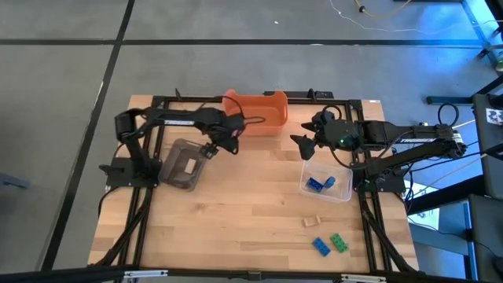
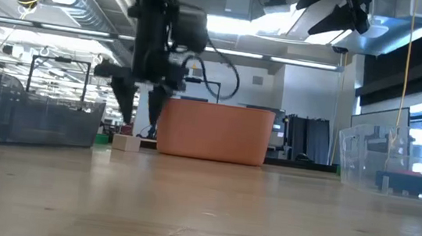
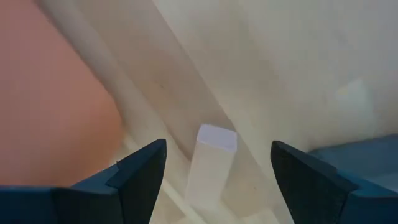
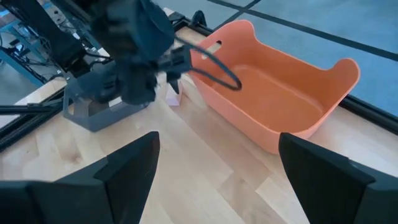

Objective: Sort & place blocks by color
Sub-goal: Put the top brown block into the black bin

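My left gripper hangs open near the table's far edge, between the orange tub and the dark container. In the left wrist view its fingers stand on either side of a pale tan block without touching it. The tan block rests on the table just below the fingers. My right gripper is open and raised high above the far side of the clear container, which holds blue blocks. Loose tan, blue and green blocks lie near the table's near right corner.
The orange tub stands at the table's far edge, right beside the left gripper. The dark container sits at the left. A black frame runs around the table. Bare wood spans the middle and near left.
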`<act>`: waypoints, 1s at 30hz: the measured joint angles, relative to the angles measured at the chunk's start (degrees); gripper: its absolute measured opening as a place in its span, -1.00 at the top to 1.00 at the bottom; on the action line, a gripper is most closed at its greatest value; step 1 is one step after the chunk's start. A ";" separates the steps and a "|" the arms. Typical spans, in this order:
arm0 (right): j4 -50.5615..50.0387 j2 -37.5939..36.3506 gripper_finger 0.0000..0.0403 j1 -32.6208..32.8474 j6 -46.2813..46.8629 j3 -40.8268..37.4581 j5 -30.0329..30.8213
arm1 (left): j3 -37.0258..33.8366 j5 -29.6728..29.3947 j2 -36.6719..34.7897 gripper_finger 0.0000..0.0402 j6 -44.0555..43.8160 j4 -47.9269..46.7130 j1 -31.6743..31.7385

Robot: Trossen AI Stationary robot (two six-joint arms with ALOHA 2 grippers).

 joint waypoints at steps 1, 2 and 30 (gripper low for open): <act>-0.07 0.00 -0.64 0.00 0.19 0.00 0.00 | 0.00 -0.66 0.93 -0.40 0.18 -0.08 0.02; -0.16 0.00 -0.64 0.00 0.18 0.00 -0.01 | 0.00 -1.04 1.79 -0.40 0.21 -0.04 0.06; -0.38 0.00 -0.64 0.00 0.01 0.00 1.07 | -0.02 -5.91 4.72 -0.30 -1.80 0.21 0.39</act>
